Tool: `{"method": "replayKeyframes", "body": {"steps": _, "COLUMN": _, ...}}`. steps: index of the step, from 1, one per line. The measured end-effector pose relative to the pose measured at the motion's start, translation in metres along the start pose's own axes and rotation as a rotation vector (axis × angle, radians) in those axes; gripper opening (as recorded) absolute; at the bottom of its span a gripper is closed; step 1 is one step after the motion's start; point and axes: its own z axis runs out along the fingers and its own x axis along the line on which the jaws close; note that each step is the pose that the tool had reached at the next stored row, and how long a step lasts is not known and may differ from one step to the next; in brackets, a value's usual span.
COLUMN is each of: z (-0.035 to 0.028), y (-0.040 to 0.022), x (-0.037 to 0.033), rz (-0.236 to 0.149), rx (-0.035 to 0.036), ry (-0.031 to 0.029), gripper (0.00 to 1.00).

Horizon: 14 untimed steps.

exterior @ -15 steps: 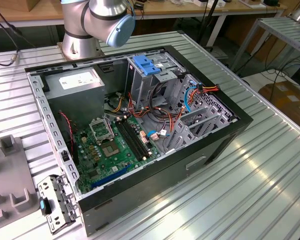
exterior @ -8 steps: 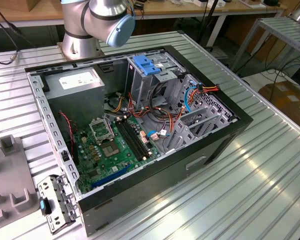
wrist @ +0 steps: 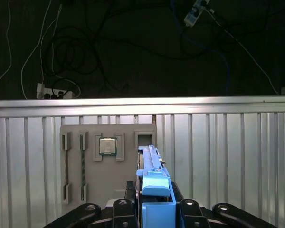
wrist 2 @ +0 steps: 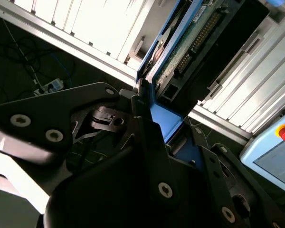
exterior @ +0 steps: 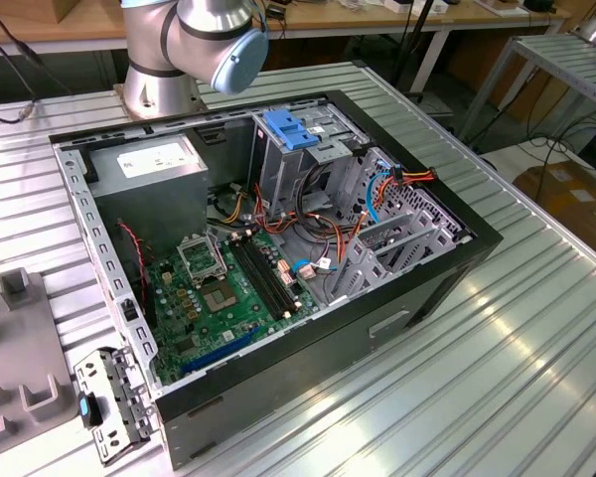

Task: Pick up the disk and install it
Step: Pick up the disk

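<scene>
The disk (wrist: pixel 149 159) sits clamped in the tool (wrist: pixel 155 209), whose black fingers (wrist: pixel 187 209) press on its blue side rails from both sides. In the second wrist view the same grip shows closer. The tool (wrist 2: pixel 164 121) pinches the near end of the disk (wrist 2: pixel 192 45), and the green circuit board on one flat face is exposed. The disk's long axis runs straight out from between the fingers, away from the wrist, and it is held on edge rather than lying flat.

Beyond its far end, in the first wrist view, a grey fixture plate (wrist: pixel 109 190) lies on the ribbed metal table (wrist: pixel 228 156). The plate carries a processor chip (wrist: pixel 108 146) and a memory stick (wrist: pixel 83 166). I cannot tell whether the disk is fully clear of the plate.

In the exterior view the open computer case (exterior: pixel 437 273) lies on its side, with the drive cage (exterior: pixel 313 174) under a blue latch (exterior: pixel 290 129) near the arm (exterior: pixel 209 40).
</scene>
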Motion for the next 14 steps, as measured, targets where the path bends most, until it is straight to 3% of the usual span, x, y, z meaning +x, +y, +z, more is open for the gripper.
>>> {"method": "replayKeyframes", "body": {"steps": 6, "z": -0.0059, "y": -0.0007, "x": -0.0001, "rz": 0.0, "rx": -0.0006, "ry": 0.0, "gripper": 0.37}}
{"method": "replayKeyframes", "body": {"steps": 14, "z": -0.0204, "y": -0.0024, "x": -0.0003, "rz": 0.0, "rx": -0.0025, "ry": 0.0001, "gripper": 0.37}}
